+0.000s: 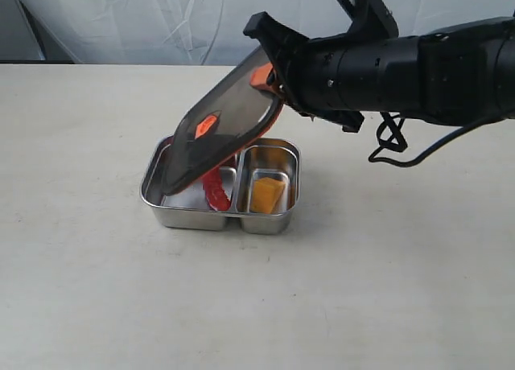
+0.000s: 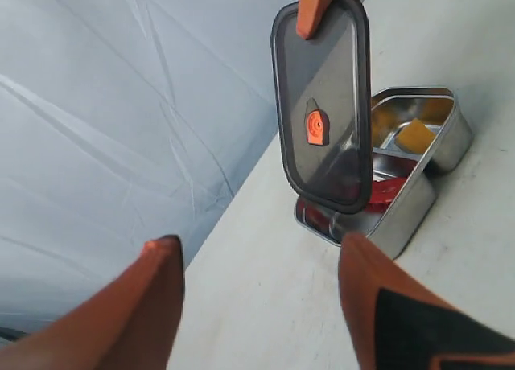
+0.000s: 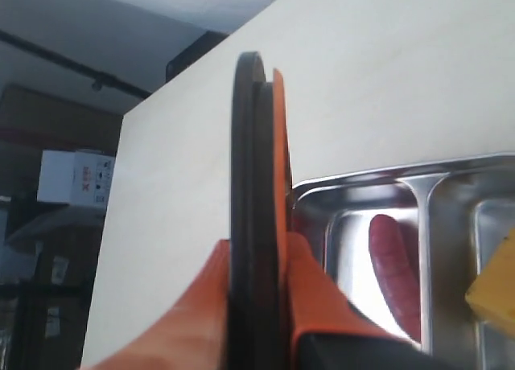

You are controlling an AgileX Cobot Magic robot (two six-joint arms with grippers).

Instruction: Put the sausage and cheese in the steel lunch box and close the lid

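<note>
The steel lunch box [image 1: 278,221] sits mid-table with the red sausage [image 1: 216,190] in its larger left compartment and the yellow cheese [image 1: 266,195] in the smaller right one. My right gripper [image 1: 269,79] is shut on the far edge of the dark lid [image 1: 221,129], holding it tilted steeply over the box, its low end by the box's left rim. The right wrist view shows the lid [image 3: 248,185] edge-on between the orange fingers [image 3: 310,281], with the sausage [image 3: 394,265] and cheese [image 3: 495,285] below. My left gripper [image 2: 257,261] hangs open and empty, off to the side of the box [image 2: 418,201].
A pale tabletop [image 1: 96,265] stretches around the box. A white draped backdrop [image 1: 121,20] closes the far side. The black right arm [image 1: 418,68] and its cable [image 1: 390,141] reach over the table's right half.
</note>
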